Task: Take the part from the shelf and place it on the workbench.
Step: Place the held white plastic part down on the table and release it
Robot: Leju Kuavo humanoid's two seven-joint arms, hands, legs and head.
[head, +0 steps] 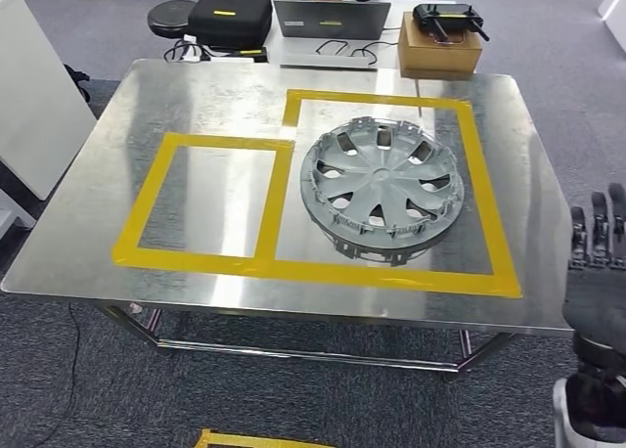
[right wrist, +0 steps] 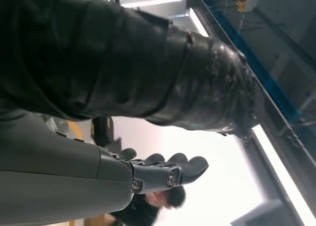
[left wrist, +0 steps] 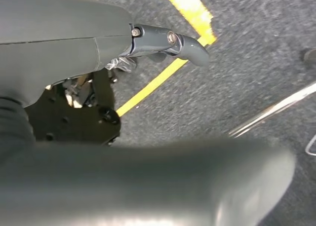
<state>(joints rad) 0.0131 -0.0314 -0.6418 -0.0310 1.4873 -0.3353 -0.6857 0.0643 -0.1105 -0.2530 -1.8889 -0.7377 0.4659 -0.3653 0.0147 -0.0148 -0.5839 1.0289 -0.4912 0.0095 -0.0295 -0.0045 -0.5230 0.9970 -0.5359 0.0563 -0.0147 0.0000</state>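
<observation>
Right hand [head: 597, 262] raised at the lower right edge of the head view, dark fingers [head: 600, 218] upright and side by side, holding nothing; released. Left hand [left wrist: 111, 53] hanging low over grey carpet and a yellow floor line [left wrist: 164, 75], one finger extended, the rest hidden, so cannot tell whether released or clenched. Silver wheel cover [head: 381, 189] lying flat on the steel surface [head: 221, 86], inside the larger yellow-taped rectangle [head: 479, 174], well apart from both hands. Judged as placed already, step near its end. Next, probably: draw the right arm clear without brushing the rim.
</observation>
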